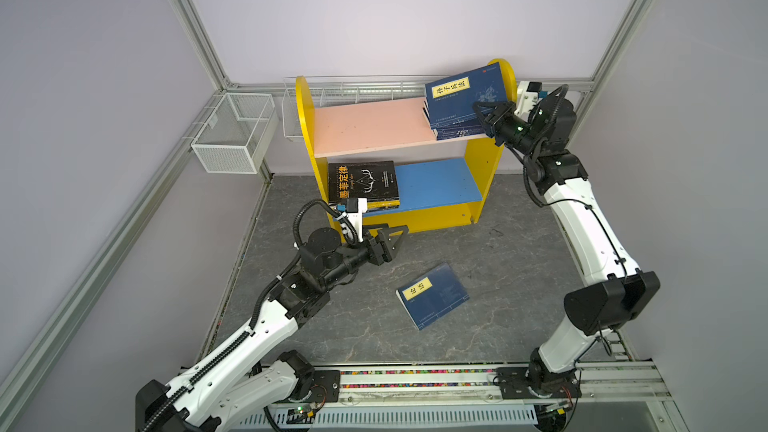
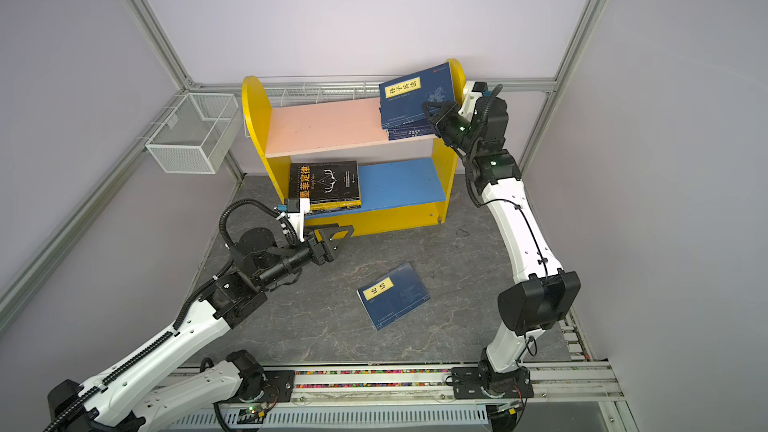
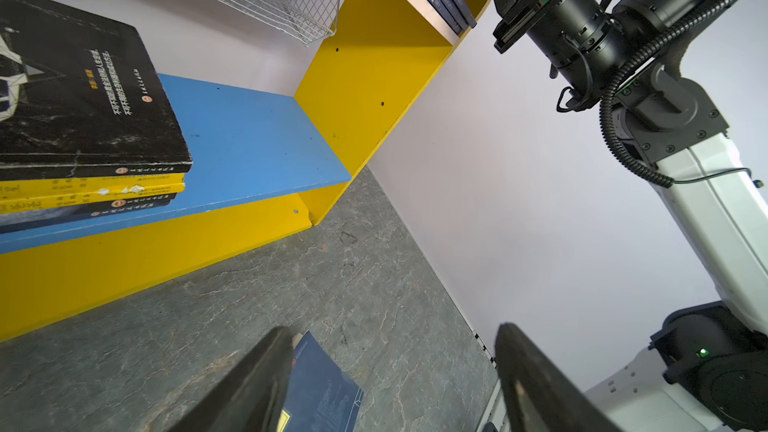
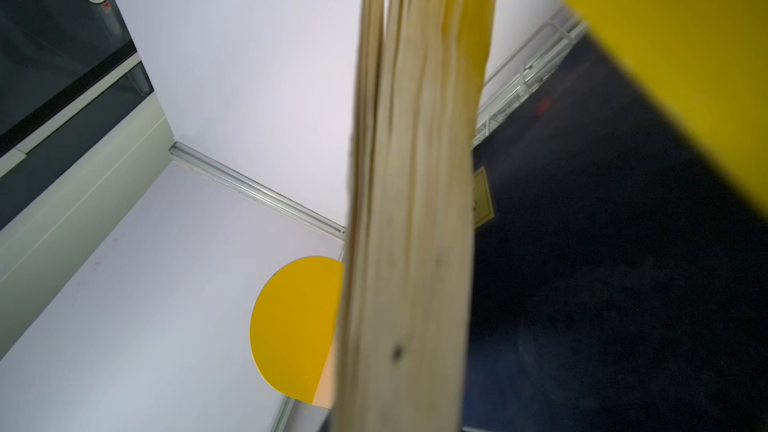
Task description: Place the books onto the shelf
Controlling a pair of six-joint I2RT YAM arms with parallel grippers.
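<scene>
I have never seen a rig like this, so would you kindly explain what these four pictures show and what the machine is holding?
These are two robot arms mounted at the table's front edge, each ending in a gripper with two fingers. Two pictures come from one camera head looking down on everything; the other two come from cameras on the wrists. At the back stands the shelf, a pink board above a blue board. A black book tops a pile on the blue board; a navy stack sits at the pink board's right end. The right gripper is shut on a tilted navy book over that stack; its wrist view shows the page edges. The left gripper, open and empty, hovers before the shelf. A loose navy book lies on the table.
</scene>
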